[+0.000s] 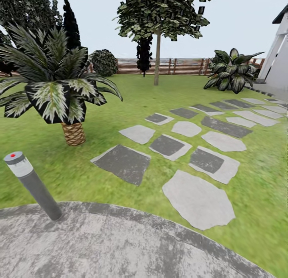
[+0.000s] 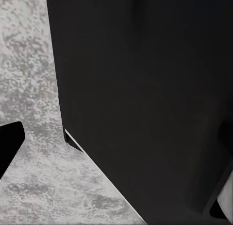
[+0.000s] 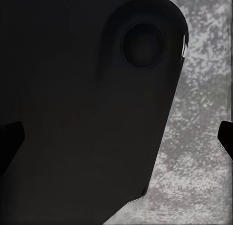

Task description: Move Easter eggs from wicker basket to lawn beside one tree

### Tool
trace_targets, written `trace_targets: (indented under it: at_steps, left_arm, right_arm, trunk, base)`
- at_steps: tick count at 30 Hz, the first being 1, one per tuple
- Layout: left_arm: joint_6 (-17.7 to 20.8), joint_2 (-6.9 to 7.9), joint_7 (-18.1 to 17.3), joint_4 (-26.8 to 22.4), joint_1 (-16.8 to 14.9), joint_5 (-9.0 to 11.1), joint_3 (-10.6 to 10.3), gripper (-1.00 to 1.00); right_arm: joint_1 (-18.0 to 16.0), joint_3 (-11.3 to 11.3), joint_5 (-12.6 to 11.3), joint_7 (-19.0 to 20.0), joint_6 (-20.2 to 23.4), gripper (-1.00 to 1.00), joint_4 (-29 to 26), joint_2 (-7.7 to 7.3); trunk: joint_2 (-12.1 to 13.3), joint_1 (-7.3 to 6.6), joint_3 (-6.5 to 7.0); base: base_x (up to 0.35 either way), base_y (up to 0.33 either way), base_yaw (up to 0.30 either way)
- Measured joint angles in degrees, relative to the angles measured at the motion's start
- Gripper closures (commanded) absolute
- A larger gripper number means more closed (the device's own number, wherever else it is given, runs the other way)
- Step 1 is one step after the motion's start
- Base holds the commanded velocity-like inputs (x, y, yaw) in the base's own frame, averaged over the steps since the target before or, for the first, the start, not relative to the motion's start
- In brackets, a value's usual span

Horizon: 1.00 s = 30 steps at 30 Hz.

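From the head camera, the robot stands on a grey paved circle (image 1: 120,246) at the edge of the lawn (image 1: 48,182). A short grey post light (image 1: 34,186) rises at eight o'clock, and a low palm (image 1: 60,89) sits at ten o'clock. Stepping stones (image 1: 198,200) run from the centre out toward two o'clock. A tree (image 1: 157,49) with a pale straight trunk stands at twelve o'clock, well back near the wooden fence (image 1: 180,66), with a broad-leaved plant (image 1: 232,71) at one o'clock. No basket or eggs appear here, so I judge the task has not started: the basket is yet to be found, and all three eggs remain to be moved.

The left wrist camera looks at a dark body panel (image 2: 145,98) over grey paving (image 2: 29,89); dark fingertips (image 2: 9,142) sit at the frame edge, but I cannot tell whether that claw is released or clenched.

The right wrist camera shows a dark housing (image 3: 82,113) over paving (image 3: 199,137), with dark fingertips (image 3: 9,142) at the frame's sides; its claw state is likewise unclear.
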Motion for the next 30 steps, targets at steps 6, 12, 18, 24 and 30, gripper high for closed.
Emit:
trace_targets:
  at_steps: [6,12,18,24,30]
  left_arm:
    - [0.00,0.00,-0.01,-0.02,0.01,0.00,0.00,-1.00]
    - [0.00,-0.08,-0.03,0.02,0.01,-0.04,0.00,-1.00]
    - [0.00,-0.17,-0.01,0.07,0.01,-0.05,-0.02,-1.00]
    - [-0.01,-0.26,0.37,0.07,0.01,0.00,0.14,-1.00]
    - [0.00,-0.02,0.40,0.01,0.01,0.02,0.65,-1.00]
  right_arm:
    - [-0.01,-0.06,-0.05,-0.34,-0.01,-1.00,-0.55,-0.07]
    - [-0.01,-0.02,-0.15,-0.37,0.00,-1.00,-0.29,0.08]
    - [-0.01,0.01,-0.10,-0.37,0.00,-1.00,-0.41,0.10]
    - [-0.01,-0.01,-0.06,-0.37,-0.01,-1.00,-0.47,-0.02]
    - [-0.01,0.03,-0.12,-0.37,0.00,-1.00,-0.37,0.05]
  trunk:
    - [0.00,0.00,0.00]
    - [0.00,0.00,0.00]
    - [0.00,0.00,0.00]
    - [0.00,0.00,0.00]
    - [0.00,0.00,0.00]
  base:
    - [0.337,0.000,-0.036]
    - [0.337,0.000,-0.001]
    - [0.333,0.000,0.000]
    - [0.308,0.000,0.000]
    - [0.317,0.000,0.000]
